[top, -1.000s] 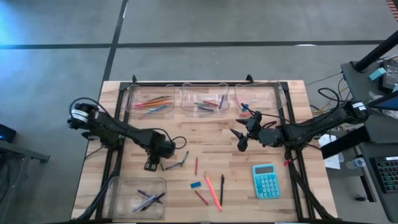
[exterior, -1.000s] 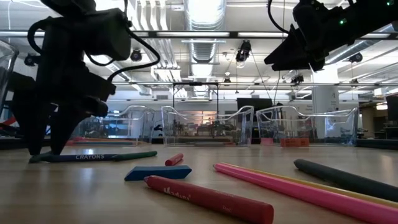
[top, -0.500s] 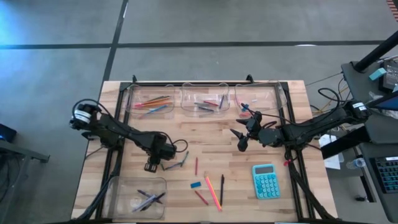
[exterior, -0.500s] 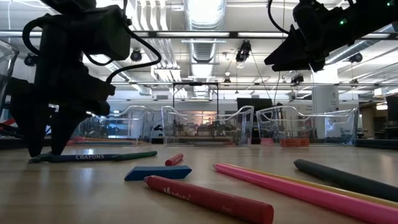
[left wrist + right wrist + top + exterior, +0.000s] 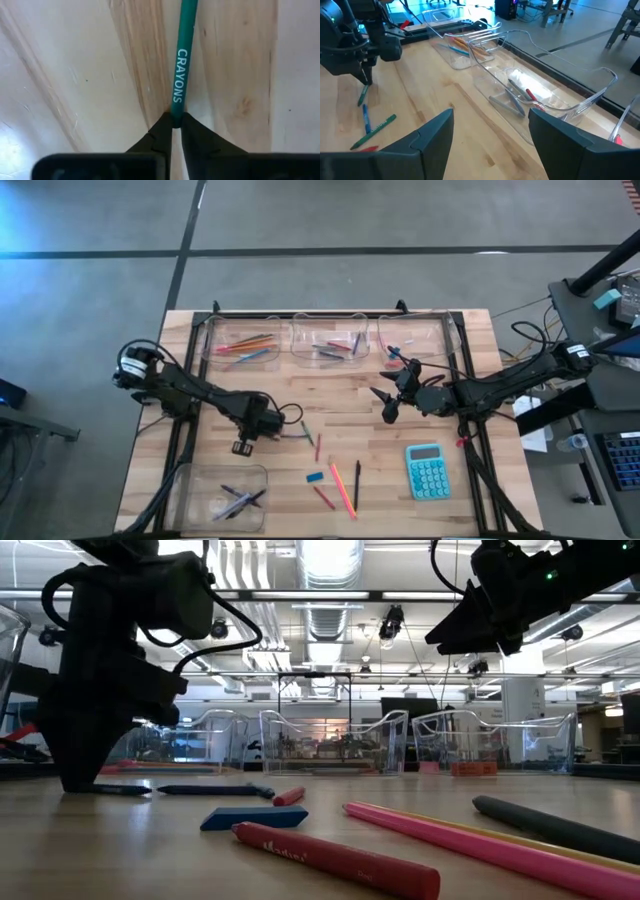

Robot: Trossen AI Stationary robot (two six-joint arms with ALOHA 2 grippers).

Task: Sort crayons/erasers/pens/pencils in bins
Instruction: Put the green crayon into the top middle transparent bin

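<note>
My left gripper [image 5: 270,430] stands at the table's left middle, fingers down, shut on a thin green pencil [image 5: 179,75] printed CRAYONS, which lies on the wood. A blue stick [image 5: 366,120] and another green one [image 5: 376,125] lie just beyond it. Four clear bins stand here: three along the far edge [image 5: 212,348] [image 5: 300,352] [image 5: 445,345] and one at the near left [image 5: 182,480]. My right gripper [image 5: 490,130] hangs open above the table's right middle [image 5: 388,405], with nothing between its fingers. My left gripper pinches the green pencil's end [image 5: 176,111] between its two fingertips [image 5: 162,127]. The fingers come from above, pointing down. The pencil stretches away from them flat on the table.
Near the front middle lie a blue eraser [image 5: 315,476], a red crayon [image 5: 322,497], pink and orange pencils [image 5: 343,488], a black pen [image 5: 356,485] and a thin red stick [image 5: 316,446]. A teal calculator [image 5: 428,470] sits at the near right.
My left gripper has edged toward the table's right edge and shut, taking hold of the green pencil's end. The sticks beside it have slid and turned a little on the table.
</note>
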